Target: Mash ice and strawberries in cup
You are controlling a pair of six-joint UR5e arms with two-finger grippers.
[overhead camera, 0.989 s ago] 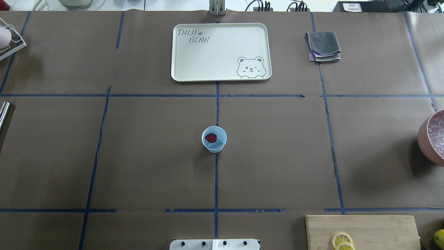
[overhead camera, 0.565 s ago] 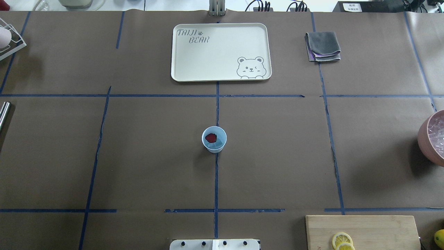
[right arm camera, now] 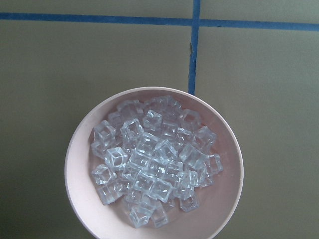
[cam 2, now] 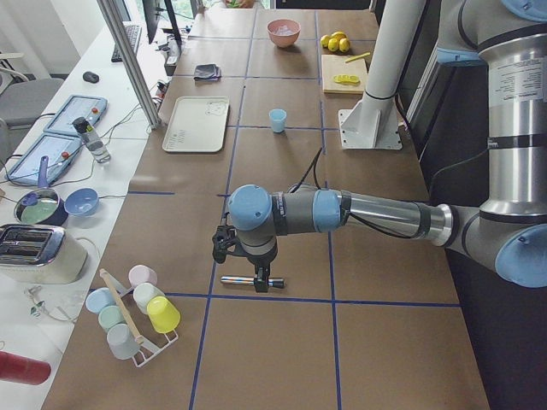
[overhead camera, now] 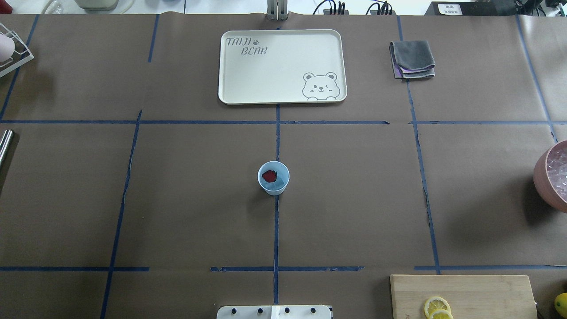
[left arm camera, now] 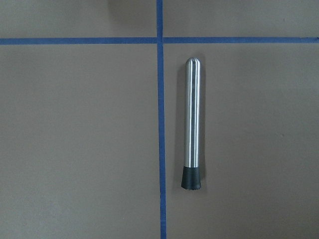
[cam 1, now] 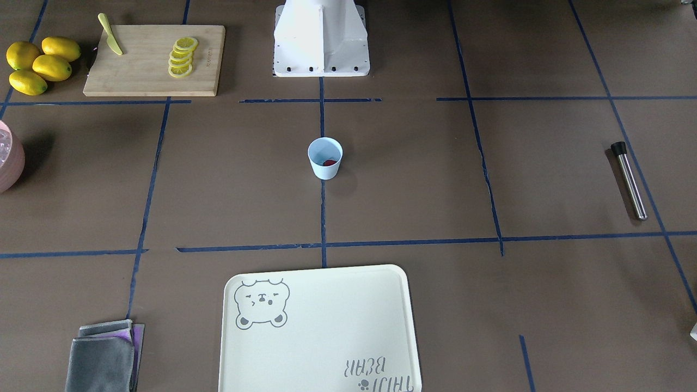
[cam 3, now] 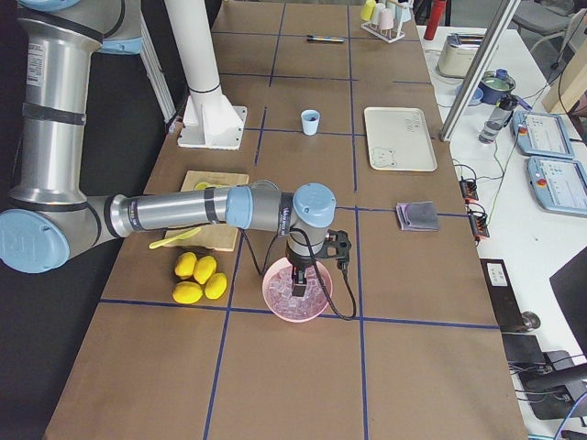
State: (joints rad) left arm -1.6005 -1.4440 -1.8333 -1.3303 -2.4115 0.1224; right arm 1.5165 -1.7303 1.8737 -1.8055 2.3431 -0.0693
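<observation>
The pale-blue cup (overhead camera: 273,178) stands upright at the table's centre, also in the front view (cam 1: 325,158). One dark-red strawberry (overhead camera: 268,176) lies inside it, with a faint pale ice chunk (overhead camera: 277,184) beside it. More ice cubes (right arm camera: 154,164) fill the pink bowl (right arm camera: 219,209). My right gripper (cam 3: 298,278) hangs over that bowl. My left gripper (cam 2: 259,275) hangs over a steel muddler (left arm camera: 192,119) with a black tip, lying on the table. Neither gripper's fingers show in the wrist views, so I cannot tell whether they are open or shut.
A cream bear tray (overhead camera: 282,66) lies beyond the cup, a folded grey cloth (overhead camera: 412,59) to its right. A cutting board (cam 1: 155,60) holds lemon slices and a knife, with whole lemons (cam 1: 38,64) beside it. A rack of cups (cam 2: 137,312) stands at the left end.
</observation>
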